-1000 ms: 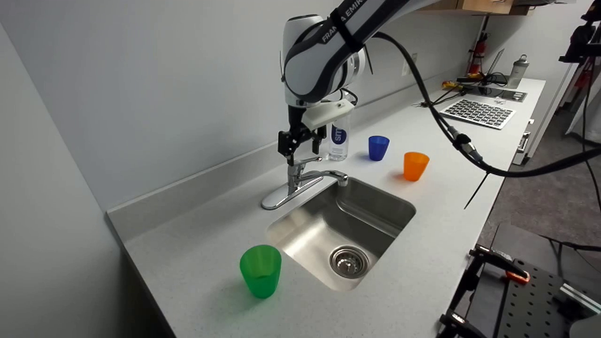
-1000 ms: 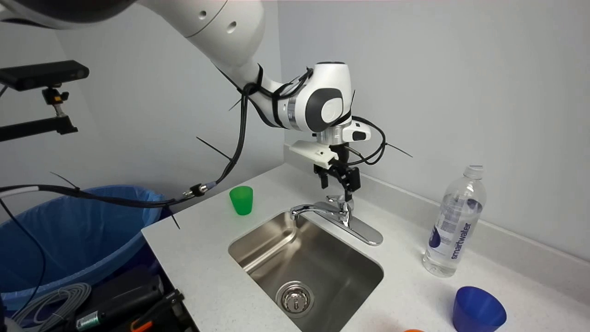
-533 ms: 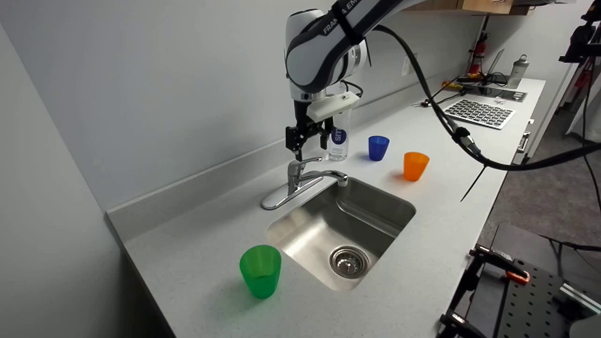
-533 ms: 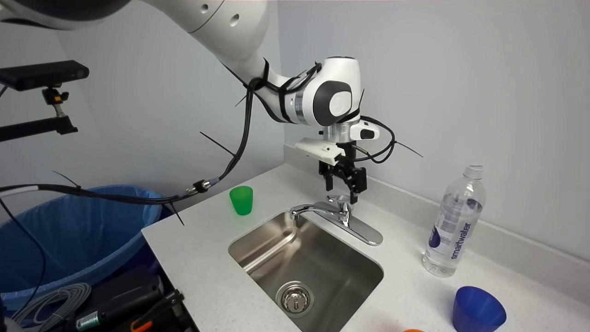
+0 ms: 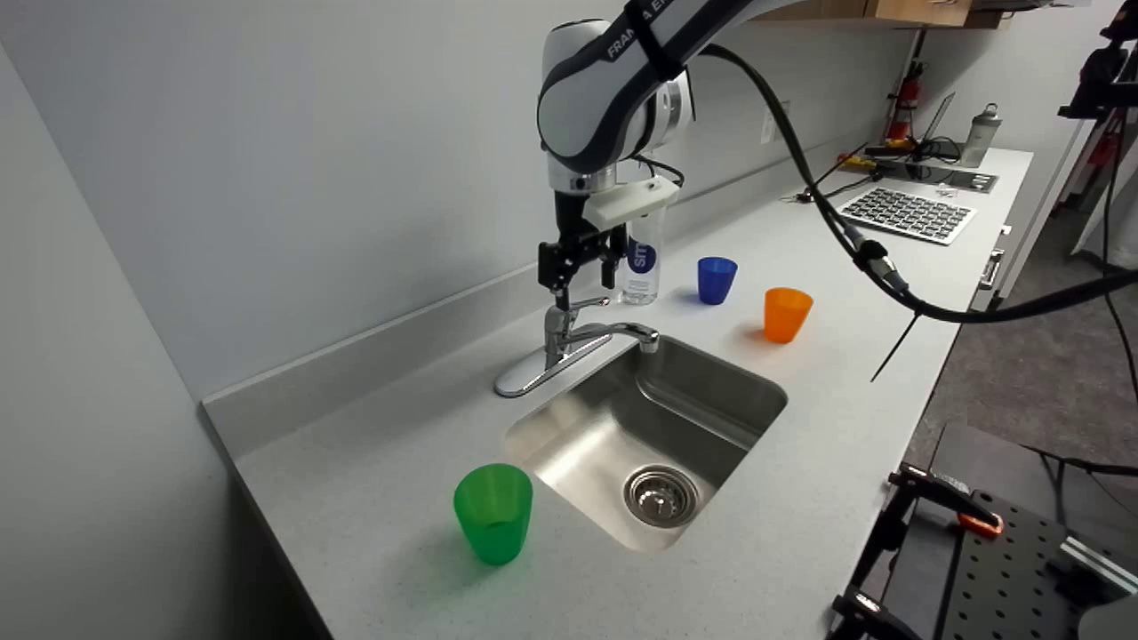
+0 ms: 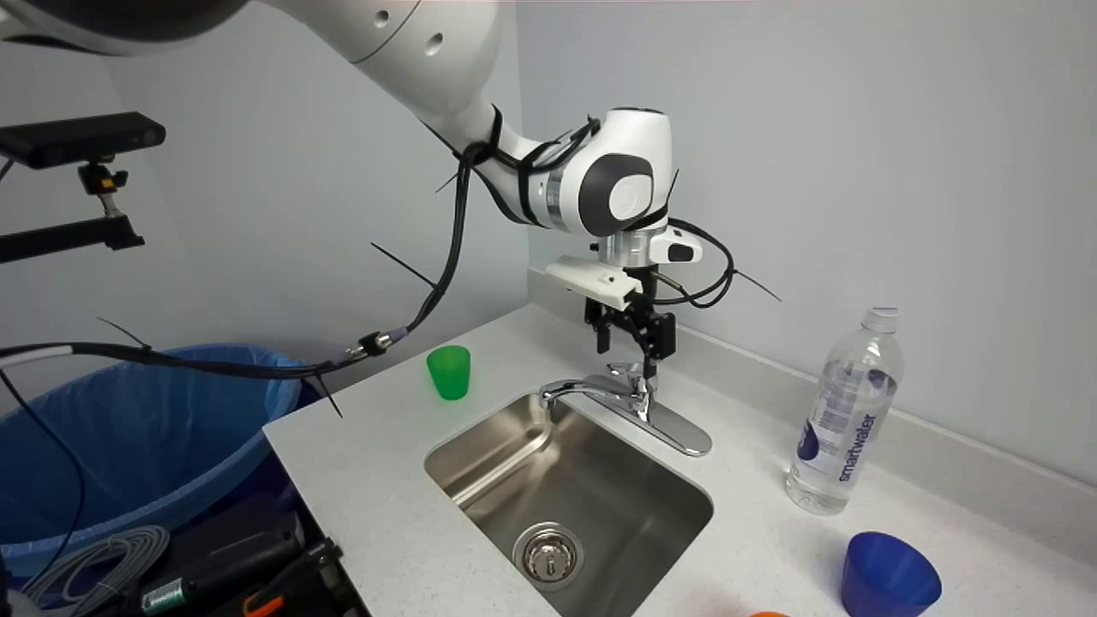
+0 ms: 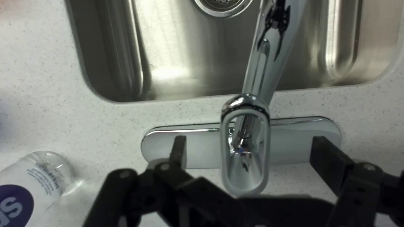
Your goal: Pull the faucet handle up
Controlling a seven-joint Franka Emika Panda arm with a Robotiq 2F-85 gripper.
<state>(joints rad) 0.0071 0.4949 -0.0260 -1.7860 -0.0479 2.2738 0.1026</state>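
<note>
The chrome faucet handle [image 5: 591,303] is a short lever on top of the small faucet [image 5: 555,336] with a curved spout. The handle also shows in an exterior view [image 6: 619,368], partly hidden by a finger. In the wrist view the handle [image 7: 245,101] is an elongated loop seen from above, lying between the two spread fingers with a gap on each side. My black gripper [image 5: 584,287] is open and points down at the handle; it also shows in an exterior view [image 6: 626,358] and the wrist view [image 7: 248,143]. Whether the fingertips reach down to the handle's height is hard to tell.
The steel sink [image 5: 613,453] lies in front of the faucet. A clear bottle with a blue label [image 6: 844,428] stands beside it near the wall. A blue cup [image 5: 716,282], an orange cup [image 5: 786,316] and a green cup [image 5: 494,516] stand on the counter.
My gripper moved a little sideways above the faucet, then slightly back over the last half second. The faucet handle has not visibly moved.
</note>
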